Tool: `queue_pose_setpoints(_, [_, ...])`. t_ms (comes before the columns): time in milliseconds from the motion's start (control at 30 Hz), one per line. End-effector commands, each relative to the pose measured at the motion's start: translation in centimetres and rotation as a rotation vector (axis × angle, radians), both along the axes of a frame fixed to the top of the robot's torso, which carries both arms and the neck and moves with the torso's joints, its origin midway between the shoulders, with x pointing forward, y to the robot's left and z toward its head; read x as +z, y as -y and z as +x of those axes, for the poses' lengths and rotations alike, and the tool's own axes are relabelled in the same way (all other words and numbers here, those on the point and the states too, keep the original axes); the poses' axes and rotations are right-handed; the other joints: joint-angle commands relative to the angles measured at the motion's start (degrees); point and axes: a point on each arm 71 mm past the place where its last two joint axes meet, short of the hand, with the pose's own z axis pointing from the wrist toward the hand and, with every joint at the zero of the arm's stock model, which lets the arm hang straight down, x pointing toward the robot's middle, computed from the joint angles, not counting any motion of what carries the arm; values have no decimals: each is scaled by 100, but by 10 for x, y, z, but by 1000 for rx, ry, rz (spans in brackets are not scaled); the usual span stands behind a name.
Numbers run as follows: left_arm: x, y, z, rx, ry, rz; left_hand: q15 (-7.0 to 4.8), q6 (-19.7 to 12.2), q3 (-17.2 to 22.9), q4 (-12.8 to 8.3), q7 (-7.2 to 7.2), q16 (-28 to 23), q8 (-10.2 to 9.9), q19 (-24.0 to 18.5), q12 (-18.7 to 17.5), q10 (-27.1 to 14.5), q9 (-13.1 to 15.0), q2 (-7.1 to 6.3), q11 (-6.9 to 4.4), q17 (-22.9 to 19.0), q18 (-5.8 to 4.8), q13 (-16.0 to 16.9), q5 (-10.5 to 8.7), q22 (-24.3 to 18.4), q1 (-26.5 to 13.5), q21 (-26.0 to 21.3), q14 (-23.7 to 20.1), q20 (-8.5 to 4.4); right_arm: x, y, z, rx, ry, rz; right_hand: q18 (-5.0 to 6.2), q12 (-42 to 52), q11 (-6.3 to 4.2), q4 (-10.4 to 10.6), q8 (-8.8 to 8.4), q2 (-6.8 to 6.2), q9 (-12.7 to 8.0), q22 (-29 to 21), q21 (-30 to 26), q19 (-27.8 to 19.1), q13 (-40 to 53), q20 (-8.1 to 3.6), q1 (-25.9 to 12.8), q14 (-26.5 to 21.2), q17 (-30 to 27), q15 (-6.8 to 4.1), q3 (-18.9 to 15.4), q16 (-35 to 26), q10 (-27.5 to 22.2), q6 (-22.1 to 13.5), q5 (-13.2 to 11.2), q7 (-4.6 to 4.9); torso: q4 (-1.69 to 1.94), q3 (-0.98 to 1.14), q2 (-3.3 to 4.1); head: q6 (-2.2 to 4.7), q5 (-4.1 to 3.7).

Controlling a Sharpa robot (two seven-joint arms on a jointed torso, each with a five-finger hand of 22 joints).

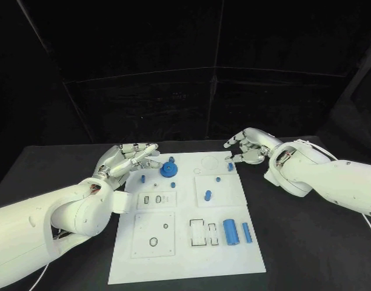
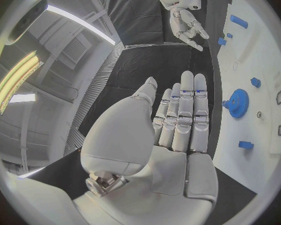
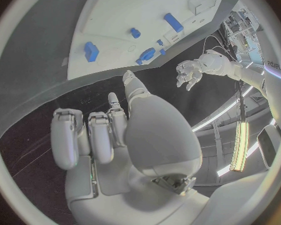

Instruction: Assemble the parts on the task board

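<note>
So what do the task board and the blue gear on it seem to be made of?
The task board looks like matte white plastic: flat, even colour, no glare, with cut-out recesses. It could also be painted metal. The blue gear looks like moulded or printed plastic: uniform blue, dull surface, clean teeth in the left wrist view.

My own left hand (image 1: 131, 159) covers the far left corner of the task board (image 1: 185, 260), so I cannot tell what lies under it. My right hand (image 1: 248, 147) hangs at the board's far right corner, and a small blue part (image 1: 230, 166) beside my fingers is too small to make out. The gear (image 1: 171, 168) near the board's far edge shows no teeth in the head view. The right wrist view cuts the board off at its rim.
</note>
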Motion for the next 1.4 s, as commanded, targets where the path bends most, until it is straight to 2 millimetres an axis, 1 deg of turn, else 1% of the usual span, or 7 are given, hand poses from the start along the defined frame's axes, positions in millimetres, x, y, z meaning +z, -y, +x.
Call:
queue_pose_setpoints(33, [1, 2, 0, -15, 8, -9, 5, 34, 5, -43, 17, -36, -27, -3, -35, 35, -4, 29, -6, 9, 80, 10, 6, -4, 43, -37, -34, 25, -4, 3, 2, 54, -27, 25, -41, -35, -20, -49, -40, 5, -9, 678, -26, 206, 451, 16, 72, 553, 1319, -7, 11, 35, -21, -39, 36, 6, 21, -12, 0, -30, -17])
queue_pose_setpoints(100, [1, 2, 1, -15, 6, -8, 5, 34, 5, -43, 17, -36, -27, -3, -35, 35, -4, 29, -6, 9, 80, 10, 6, -4, 43, -37, -34, 25, -8, 8, 5, 52, -32, 14, -41, -37, -19, -59, -42, 7, -9, 681, -25, 208, 451, 16, 81, 555, 1324, -7, 13, 38, -22, -42, 42, 8, 23, -3, 6, -32, -17])
queue_pose_setpoints(300, [0, 1, 2, -13, 4, -7, 5, 34, 5, -43, 17, -36, -27, -3, -35, 35, -4, 29, -6, 9, 80, 10, 6, -4, 43, -37, -34, 25, -15, 16, 7, 49, -47, -2, -42, -30, -17, -91, -46, 10, -10, 683, -24, 209, 460, 17, 109, 558, 1340, -5, 19, 44, -17, -45, 76, 10, 14, -11, 0, -49, 2])
queue_pose_setpoints(567, [0, 1, 2, -13, 4, -7, 5, 34, 5, -43, 17, -36, -27, -3, -35, 35, -4, 29, -6, 9, 80, 10, 6, -4, 43, -37, -34, 25, -25, 20, 6, 55, -87, -15, -43, -11, -18, -105, -36, 14, -6, 689, -21, 212, 481, 17, 115, 560, 1348, -5, 19, 48, 0, -25, 100, 9, 9, -20, 5, -59, -30])
queue_pose_setpoints(767, [0, 0, 2, -13, 4, -6, 4, 37, 12, -52, 17, -39, -28, -1, -39, 38, -3, 36, -7, 18, 81, 10, 7, -6, 56, -38, -35, 25, -34, 20, 4, 60, -112, -16, -43, -12, -16, -105, -20, 18, 0, 691, -21, 213, 481, 18, 96, 560, 1351, -4, 10, 49, 0, 8, 106, 12, -2, -9, 4, -53, -41])
queue_pose_setpoints(1067, [0, 0, 2, -13, 4, -6, 4, 37, 12, -52, 17, -39, -28, -1, -39, 38, -3, 36, -7, 18, 81, 10, 7, -6, 56, -38, -35, 25, -44, 21, 3, 50, -131, -17, -44, -14, -13, -99, -15, 25, 2, 694, -19, 215, 479, 18, 80, 560, 1350, -3, 6, 49, -1, 20, 106, 15, 25, -10, 4, -80, -64])
queue_pose_setpoints(1400, [-1, 1, 3, -12, 2, -6, 4, 37, 12, -52, 17, -39, -28, -1, -39, 38, -3, 36, -7, 18, 81, 10, 7, -6, 56, -38, -35, 25, -48, 17, 6, 36, -132, -17, -45, 5, -10, -66, 1, 156, 5, 700, -17, 219, 501, 23, 23, 562, 1358, 2, 36, 52, 20, 79, 114, 19, 23, -9, 2, -103, -66])
